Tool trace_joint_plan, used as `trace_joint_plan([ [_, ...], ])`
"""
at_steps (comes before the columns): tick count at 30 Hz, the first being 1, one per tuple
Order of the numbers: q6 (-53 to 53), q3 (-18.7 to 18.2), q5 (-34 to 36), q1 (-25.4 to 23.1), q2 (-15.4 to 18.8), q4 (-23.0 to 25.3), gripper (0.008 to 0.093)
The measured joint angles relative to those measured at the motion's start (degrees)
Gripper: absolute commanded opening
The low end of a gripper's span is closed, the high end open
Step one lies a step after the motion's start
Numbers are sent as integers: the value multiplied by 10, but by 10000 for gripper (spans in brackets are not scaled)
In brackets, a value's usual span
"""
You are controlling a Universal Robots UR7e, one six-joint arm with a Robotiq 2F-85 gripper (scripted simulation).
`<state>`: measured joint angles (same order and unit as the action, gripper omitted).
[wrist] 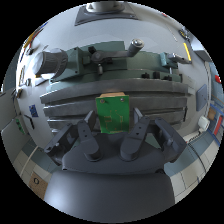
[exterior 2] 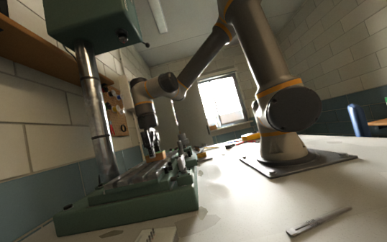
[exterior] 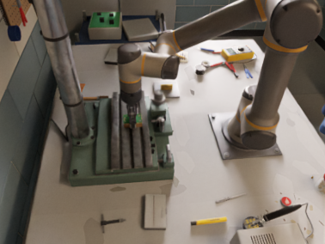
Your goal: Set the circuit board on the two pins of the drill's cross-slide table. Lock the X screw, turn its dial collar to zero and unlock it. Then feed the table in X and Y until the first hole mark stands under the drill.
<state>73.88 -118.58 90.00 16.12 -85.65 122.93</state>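
The green circuit board [wrist: 113, 113] lies flat on a tan wooden block on the ribbed grey cross-slide table [exterior: 129, 133] near its far end, with two pins showing at its far edge, while my open gripper [wrist: 113, 119] hangs straight above it and holds nothing. From the side camera the board [exterior: 132, 119] shows just under the fingers [exterior: 133, 116]. The crank handle [wrist: 116, 52] and a large knurled dial [wrist: 50, 63] sit on the green base along the table's side. In the second side camera the block [exterior 2: 155, 156] looks tan, below the gripper [exterior 2: 151, 146].
The drill's steel column [exterior: 64, 68] rises close to the left of the table, with the drill head [exterior 2: 93, 21] overhead. The arm's base plate [exterior: 245, 137] is to the right. A grey block [exterior: 154, 210], a yellow marker [exterior: 209, 221] and small tools lie on the bench in front.
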Motion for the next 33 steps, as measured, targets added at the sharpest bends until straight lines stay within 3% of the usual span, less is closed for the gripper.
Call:
trace_joint_plan([
  [33,0,11,0,0,-10,-21,780],
])
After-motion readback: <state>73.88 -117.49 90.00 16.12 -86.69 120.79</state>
